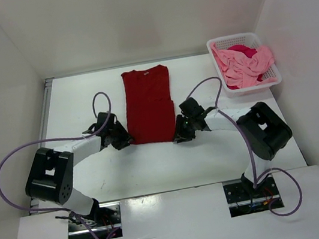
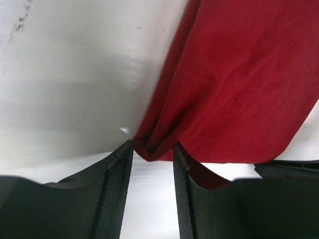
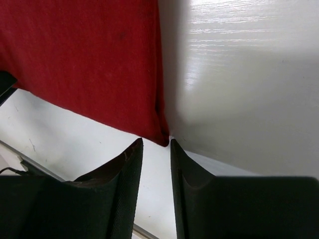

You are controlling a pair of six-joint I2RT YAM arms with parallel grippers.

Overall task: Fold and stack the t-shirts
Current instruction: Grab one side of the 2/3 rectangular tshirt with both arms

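The dark red t-shirt (image 1: pixel 148 103) lies flat in the middle of the table, folded into a long narrow strip. My left gripper (image 1: pixel 128 141) is open at its near left corner; in the left wrist view the gripper (image 2: pixel 153 144) has the layered corner of the shirt (image 2: pixel 234 84) just between its fingertips. My right gripper (image 1: pixel 179 136) is open at the near right corner; in the right wrist view the gripper (image 3: pixel 157 140) has the shirt's (image 3: pixel 84 55) corner right at its tips. The light pink t-shirt (image 1: pixel 249 64) and the magenta-pink t-shirt (image 1: pixel 244 51) lie bunched in the basket.
The white mesh basket (image 1: pixel 242 38) stands at the far right of the table, against the right wall. White walls close the table in on the left, back and right. Purple cables loop beside both arms.
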